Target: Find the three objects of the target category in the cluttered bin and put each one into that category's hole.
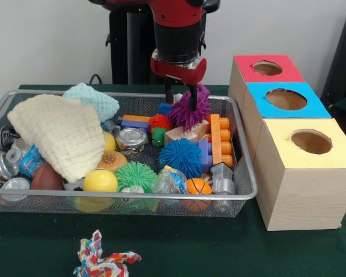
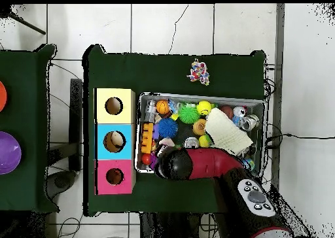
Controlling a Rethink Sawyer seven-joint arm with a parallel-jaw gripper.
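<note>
The tool [image 1: 183, 97] is open around a purple spiky ball [image 1: 190, 109] at the far right corner of the bin [image 1: 249, 194]. The next move calls for a lift clear of the rim without the ball; the red-topped box is farthest of three boxes on the counter [image 1: 219, 251]. Spiky balls visible: one purple, one blue [image 1: 180, 157], one red, two green [image 1: 135, 175].
</note>
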